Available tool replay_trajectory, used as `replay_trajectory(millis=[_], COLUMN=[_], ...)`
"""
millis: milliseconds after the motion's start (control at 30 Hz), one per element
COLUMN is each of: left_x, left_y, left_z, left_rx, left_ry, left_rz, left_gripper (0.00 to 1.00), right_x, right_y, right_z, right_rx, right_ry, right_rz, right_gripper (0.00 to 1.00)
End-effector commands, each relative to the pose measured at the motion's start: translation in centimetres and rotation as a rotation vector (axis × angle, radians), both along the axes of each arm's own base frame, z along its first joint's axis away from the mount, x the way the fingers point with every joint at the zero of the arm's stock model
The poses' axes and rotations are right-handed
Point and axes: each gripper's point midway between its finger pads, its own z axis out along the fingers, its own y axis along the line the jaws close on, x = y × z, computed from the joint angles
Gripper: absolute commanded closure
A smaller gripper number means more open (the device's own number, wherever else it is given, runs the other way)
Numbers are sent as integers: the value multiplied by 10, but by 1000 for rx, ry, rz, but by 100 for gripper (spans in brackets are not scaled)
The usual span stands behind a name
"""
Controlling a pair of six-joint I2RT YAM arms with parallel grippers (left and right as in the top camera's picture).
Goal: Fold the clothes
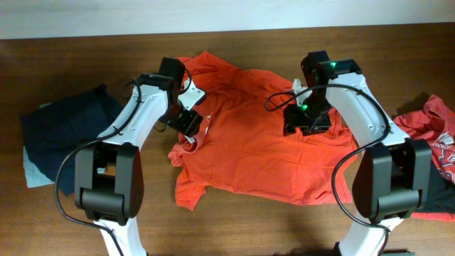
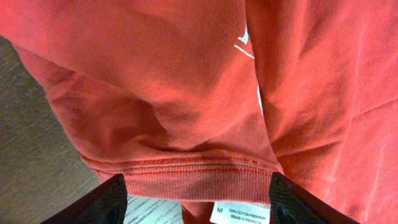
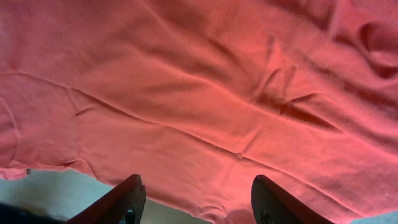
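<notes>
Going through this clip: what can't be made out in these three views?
Overhead: the red shirt at the right is cut off by the frame edge; its white print is too small to read.
Overhead: the pale grey-green piece lies mostly under the dark navy pile.
Left wrist: the label on the orange T-shirt is cut by the bottom edge, lower lines lost.
</notes>
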Motion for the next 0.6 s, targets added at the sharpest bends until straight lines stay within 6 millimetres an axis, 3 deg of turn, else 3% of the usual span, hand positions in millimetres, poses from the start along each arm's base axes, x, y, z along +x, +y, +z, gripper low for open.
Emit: replay_trajectory(millis=[0, 167, 300, 400, 433, 567], left_x=[-19, -5, 4, 13, 18, 32], left_y=[1, 13, 13, 25, 31, 45], left_z=[-6, -10, -14, -24, -28, -44], left_rx=[2, 57, 48, 113, 133, 112], left_ry=[80, 26, -1, -20, -34, -46], left_rz=[-6, 59, 72, 128, 162, 237], left_gripper=[27, 21, 29, 29, 24, 23], right_x=[-1, 5, 6, 6, 6, 6], right_y=[4, 5, 6, 6, 6, 6], right_z=[2, 1, 1, 1, 1, 1], right_rx=[13, 17, 18, 18, 18, 18], right_ry=[-3, -30, -35, -35, -35, -34], right_rz=[2, 3, 3, 3, 3, 3], right_gripper=[40, 39, 39, 39, 39, 39])
